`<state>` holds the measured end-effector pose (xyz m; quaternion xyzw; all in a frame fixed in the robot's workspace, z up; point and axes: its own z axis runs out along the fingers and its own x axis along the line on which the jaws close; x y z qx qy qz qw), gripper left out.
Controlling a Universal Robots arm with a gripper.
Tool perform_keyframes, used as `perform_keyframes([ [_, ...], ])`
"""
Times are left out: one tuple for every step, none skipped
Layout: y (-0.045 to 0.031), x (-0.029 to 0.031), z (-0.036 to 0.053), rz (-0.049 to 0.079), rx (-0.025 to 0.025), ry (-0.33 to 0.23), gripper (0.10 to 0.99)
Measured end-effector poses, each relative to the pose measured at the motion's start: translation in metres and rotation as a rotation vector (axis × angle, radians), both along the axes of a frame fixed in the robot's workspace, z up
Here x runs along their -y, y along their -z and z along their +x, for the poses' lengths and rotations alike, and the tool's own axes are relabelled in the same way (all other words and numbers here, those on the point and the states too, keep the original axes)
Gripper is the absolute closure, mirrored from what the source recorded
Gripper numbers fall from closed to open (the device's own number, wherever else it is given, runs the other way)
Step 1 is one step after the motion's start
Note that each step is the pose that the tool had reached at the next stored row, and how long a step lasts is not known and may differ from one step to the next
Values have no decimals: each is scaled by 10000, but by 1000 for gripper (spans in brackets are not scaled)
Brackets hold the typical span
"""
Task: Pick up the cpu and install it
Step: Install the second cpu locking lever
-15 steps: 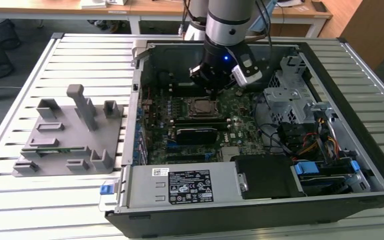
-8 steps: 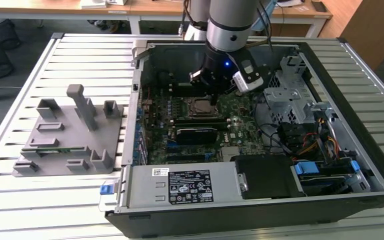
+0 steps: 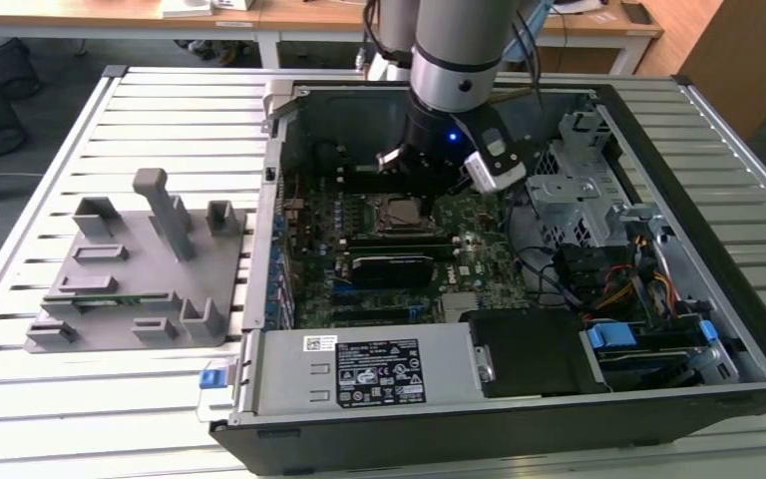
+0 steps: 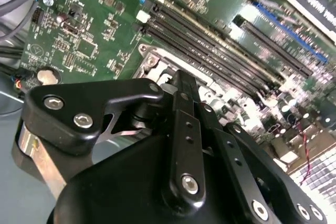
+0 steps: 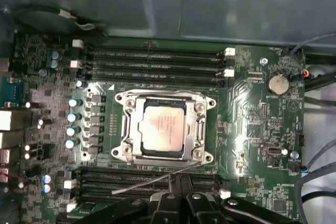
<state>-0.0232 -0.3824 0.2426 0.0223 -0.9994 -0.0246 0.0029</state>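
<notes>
The cpu (image 5: pixel 163 128) sits in its socket (image 5: pixel 164 127), just ahead of the gripper (image 5: pixel 181 182), fingers clenched together on nothing.

Drive cage (image 3: pixel 573 170) stands well clear of the socket (image 5: pixel 164 128) (memory slots (image 5: pixel 152 61) flank it).

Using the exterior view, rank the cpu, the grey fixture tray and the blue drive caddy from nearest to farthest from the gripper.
1. The cpu, in its socket just below the gripper.
2. The blue drive caddy, at the case's lower corner on the exterior view's right.
3. The grey fixture tray, outside the case on the exterior view's left.
</notes>
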Motion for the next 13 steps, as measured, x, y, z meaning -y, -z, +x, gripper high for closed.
perform_keyframes([
  [5,8,-3,2,0,-29,980],
  [9,12,-8,3,0,-56,980],
  [10,14,-20,11,0,-85,980],
  [12,14,-36,21,1,-108,980],
  [13,14,-62,33,0,-120,980],
  [15,15,-93,43,0,-123,980],
  [17,15,-123,49,2,-129,980],
  [18,20,-145,51,1,-133,980],
  [18,36,-149,51,2,-136,980],
  [19,53,-154,54,2,-136,980],
  [19,61,-161,53,1,-134,980],
  [20,66,-167,52,1,-135,980],
  [21,68,-181,54,1,-137,980],
])
